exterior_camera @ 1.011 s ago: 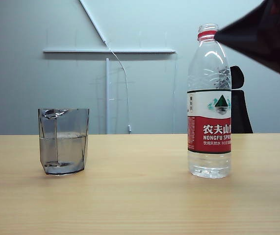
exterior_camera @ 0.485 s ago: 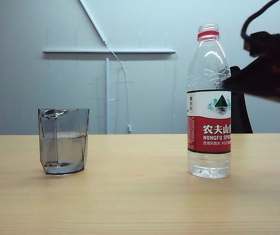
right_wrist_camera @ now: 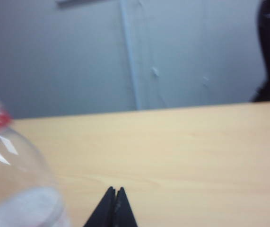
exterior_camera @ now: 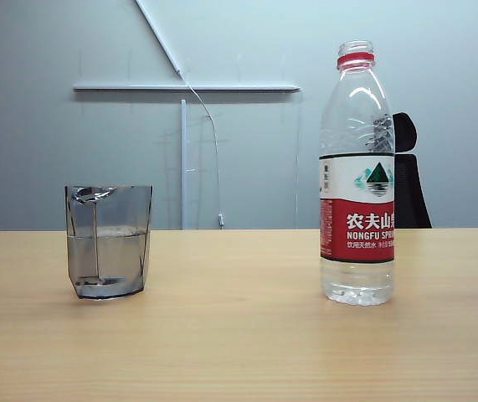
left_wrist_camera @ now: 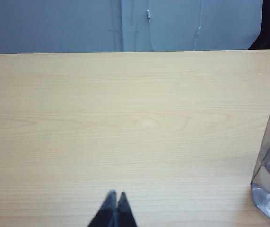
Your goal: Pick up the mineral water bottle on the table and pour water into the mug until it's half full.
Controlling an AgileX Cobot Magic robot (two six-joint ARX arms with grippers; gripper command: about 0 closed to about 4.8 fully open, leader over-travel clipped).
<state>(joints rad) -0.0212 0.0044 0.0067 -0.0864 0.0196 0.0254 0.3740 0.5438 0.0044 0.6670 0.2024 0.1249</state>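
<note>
Mineral water bottle (exterior_camera: 357, 176) upright on table (exterior_camera: 239, 335), right of centre in exterior view, cap off, little water left at base. Mug (exterior_camera: 108, 241) left of centre, well apart, roughly half full (faceted, smoky grey). Left gripper (left_wrist_camera: 114, 196) closed, empty, above table near mug. Right gripper (right_wrist_camera: 115, 191) closed, empty, beside bottle shoulder.

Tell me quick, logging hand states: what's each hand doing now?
Left hand: closed, empty, over the table.
Right hand: closed, empty, beside the mineral water bottle.
</note>
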